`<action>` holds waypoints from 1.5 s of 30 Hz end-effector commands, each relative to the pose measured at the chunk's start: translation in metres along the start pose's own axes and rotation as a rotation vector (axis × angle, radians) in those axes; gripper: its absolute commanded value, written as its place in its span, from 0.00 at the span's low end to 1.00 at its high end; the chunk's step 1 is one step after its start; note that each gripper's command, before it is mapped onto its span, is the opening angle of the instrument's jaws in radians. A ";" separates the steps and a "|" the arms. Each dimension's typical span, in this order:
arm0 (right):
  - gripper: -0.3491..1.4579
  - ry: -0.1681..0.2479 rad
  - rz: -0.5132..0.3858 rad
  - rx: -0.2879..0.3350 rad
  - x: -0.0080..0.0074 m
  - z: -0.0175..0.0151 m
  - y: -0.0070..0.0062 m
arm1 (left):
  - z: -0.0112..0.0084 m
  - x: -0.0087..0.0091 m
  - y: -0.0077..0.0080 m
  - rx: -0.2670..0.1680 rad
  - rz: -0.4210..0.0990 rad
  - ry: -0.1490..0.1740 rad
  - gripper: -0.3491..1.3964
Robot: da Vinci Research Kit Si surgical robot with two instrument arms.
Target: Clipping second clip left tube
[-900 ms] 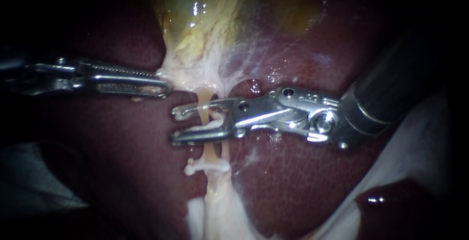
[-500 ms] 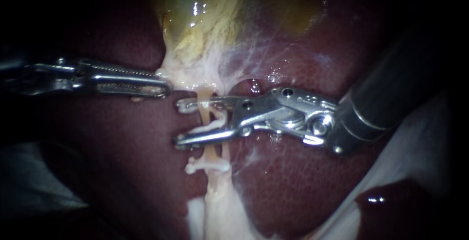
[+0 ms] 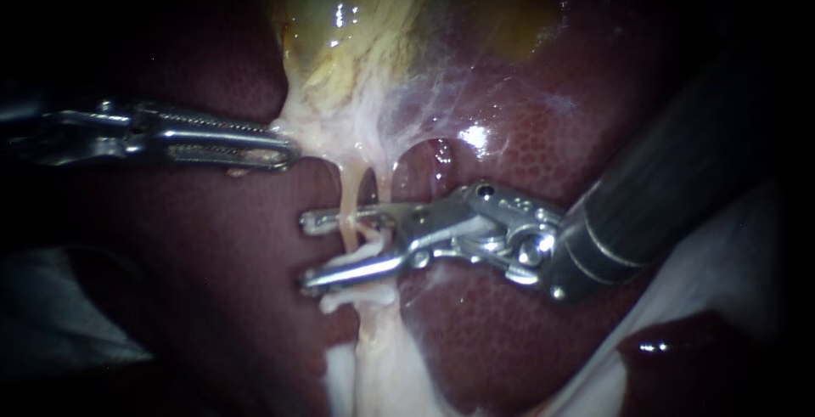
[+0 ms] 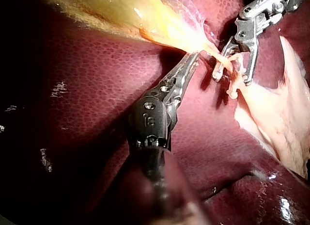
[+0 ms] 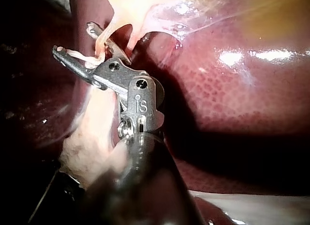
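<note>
The pale left tube (image 3: 346, 200) runs down from the gallbladder's neck (image 3: 331, 132) across the liver. My right instrument (image 3: 311, 250) straddles it with its jaws open, one on each side; white clip material (image 3: 363, 253) lies along the lower jaw. Just below the jaws a white clip (image 3: 356, 298) sits across the tube. My left instrument (image 3: 284, 155) is shut on the pale tissue at the gallbladder's neck. In the left wrist view the left instrument (image 4: 192, 60) holds that tissue, with the right instrument (image 4: 232, 78) ahead of it. The right wrist view shows the right instrument (image 5: 73, 39) around the tube (image 5: 100, 43).
The yellowish gallbladder (image 3: 356, 26) lies above, with dark red liver (image 3: 509, 324) on both sides. A second thin strand (image 3: 386, 181) runs beside the left tube. White tissue (image 3: 382, 366) spreads below the clip. White cloth (image 3: 730, 239) shows behind the right shaft.
My right instrument has slid down along the tube toward the lower clip, jaws still open around it. The left instrument has kept its hold and place.
</note>
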 end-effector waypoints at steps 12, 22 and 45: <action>0.47 -0.016 0.006 0.026 -0.0015 0.0004 0.0002 | -0.0001 0.0000 -0.0001 0.002 0.000 0.001 0.00; 0.47 -0.026 0.029 0.051 -0.0022 0.0006 0.0003 | -0.0001 0.0000 -0.0001 0.002 0.000 0.001 0.00; 0.31 -0.029 0.035 0.081 -0.0026 0.0002 0.0002 | 0.0000 0.0000 -0.0001 0.003 0.000 0.001 0.00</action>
